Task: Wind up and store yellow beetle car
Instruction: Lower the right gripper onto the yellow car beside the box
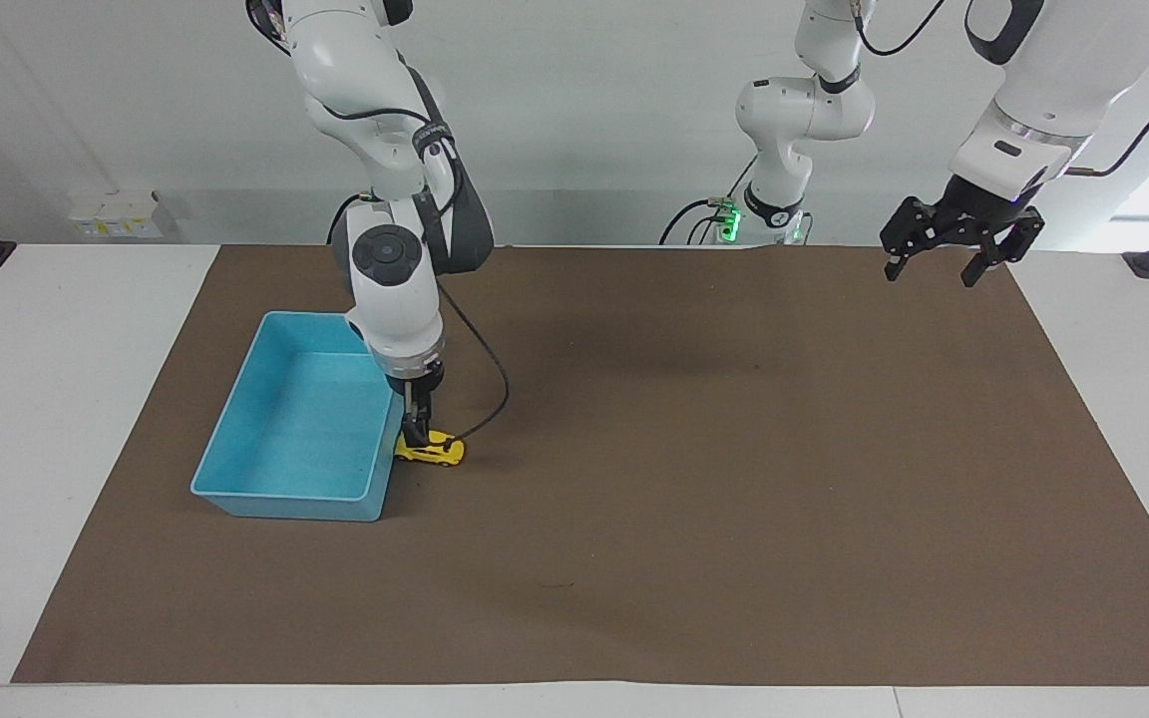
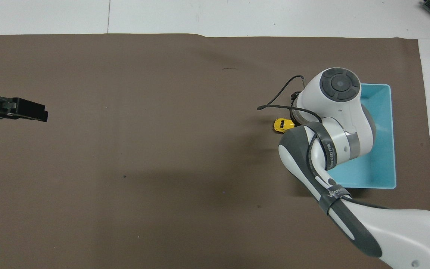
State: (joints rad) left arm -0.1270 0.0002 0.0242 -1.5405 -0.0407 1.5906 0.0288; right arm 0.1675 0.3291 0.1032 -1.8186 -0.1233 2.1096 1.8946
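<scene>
The car (image 1: 431, 451) sits on the brown mat (image 1: 694, 479) covering the surface, touching the outer wall of the blue bin (image 1: 235, 439) at the right arm's end. The right gripper (image 1: 419, 436) is coming down above the car, fingers spread. The left gripper (image 1: 959, 249) waits, spread, over the mat's corner at the left arm's end.

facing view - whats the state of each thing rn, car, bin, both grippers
yellow beetle car: upright on its wheels on the mat, beside the bin, not in it.
blue bin: open-topped, nothing in it.
right gripper: coming down above the car, open, car not lifted.
left gripper: open, nothing in it, waiting in the air over the mat's corner at the left arm's end.
brown mat: lying flat.
</scene>
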